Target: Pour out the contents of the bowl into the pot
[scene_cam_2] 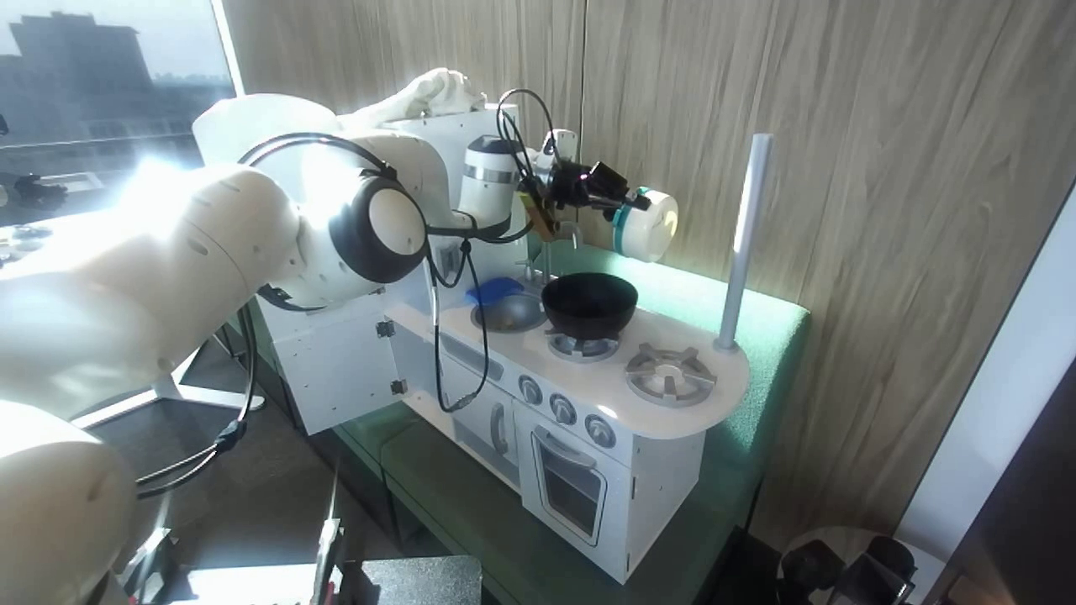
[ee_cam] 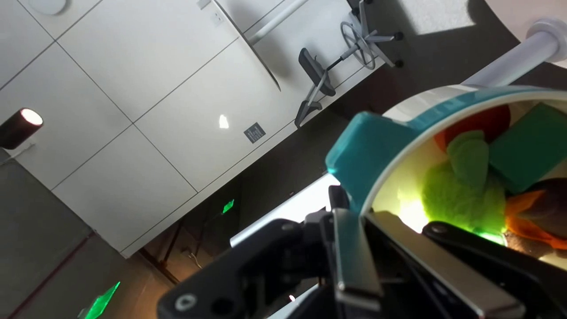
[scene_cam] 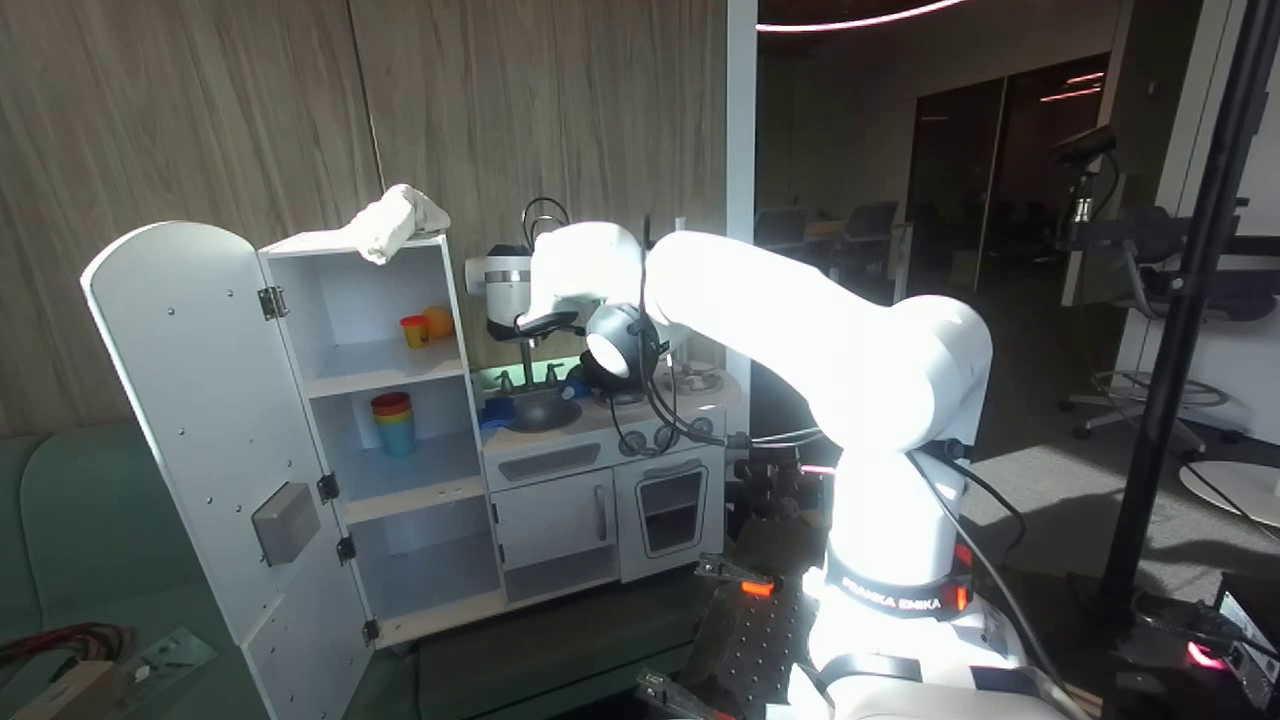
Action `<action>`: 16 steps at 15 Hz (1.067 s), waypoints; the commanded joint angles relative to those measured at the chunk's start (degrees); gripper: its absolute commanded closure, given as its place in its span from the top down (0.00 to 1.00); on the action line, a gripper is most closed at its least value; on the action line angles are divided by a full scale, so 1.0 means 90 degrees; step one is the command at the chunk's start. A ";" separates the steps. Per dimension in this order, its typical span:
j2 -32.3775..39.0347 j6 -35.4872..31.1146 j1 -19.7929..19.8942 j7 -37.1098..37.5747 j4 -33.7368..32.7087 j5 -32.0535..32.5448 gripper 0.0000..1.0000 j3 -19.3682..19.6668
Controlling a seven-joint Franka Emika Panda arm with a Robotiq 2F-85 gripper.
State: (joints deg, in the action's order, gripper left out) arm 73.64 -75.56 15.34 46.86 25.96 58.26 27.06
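Note:
The bowl (scene_cam_2: 654, 227) is white with a teal rim. It is tipped on its side in the air, above and beside the black pot (scene_cam_2: 590, 307). The pot sits on a burner; it is partly hidden behind the arm (scene_cam: 612, 386) in an exterior view. My gripper (scene_cam_2: 640, 200) is shut on the bowl's rim, one finger inside and one outside. In the wrist view the gripper (ee_cam: 361, 213) pinches the rim of the bowl (ee_cam: 376, 155). Inside lie a green piece (ee_cam: 465, 195), a teal block (ee_cam: 529, 146), a red piece (ee_cam: 480, 126) and an orange piece (ee_cam: 527, 212).
A grey sink (scene_cam_2: 514, 314) with a blue item (scene_cam_2: 494, 291) and a faucet (scene_cam_2: 573, 234) stand beside the pot. A second burner (scene_cam_2: 670, 376) and an upright post (scene_cam_2: 746, 244) are at the counter's end. Shelves with stacked cups (scene_cam: 396, 428) have an open door (scene_cam: 200, 400).

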 commanded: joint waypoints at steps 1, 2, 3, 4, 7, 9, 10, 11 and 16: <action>-0.0013 0.0196 -0.0131 0.0139 -0.0044 0.0154 0.01 0.0105; -0.0026 0.0258 -0.0166 0.0178 -0.0040 0.0168 0.01 0.0120; -0.0087 0.0386 -0.0202 0.0192 -0.0019 0.0150 0.01 0.0118; -0.0128 0.0434 -0.0224 0.0195 0.0000 0.0136 0.01 0.0100; -0.0482 0.0722 -0.0125 -0.0033 0.0008 -0.0109 0.01 -0.0089; -0.0723 0.0903 0.0021 -0.0011 -0.0024 -0.0326 0.01 -0.0189; -0.0870 0.1005 0.0117 0.0036 -0.0028 -0.0476 0.01 -0.0235; -0.1040 0.1044 0.0213 0.0093 -0.0033 -0.0679 0.01 -0.0317; -0.1928 0.1091 0.0647 0.0048 -0.0063 -0.1726 0.01 -0.0552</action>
State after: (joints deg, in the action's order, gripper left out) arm 61.35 -66.60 19.39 48.00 25.40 47.38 24.01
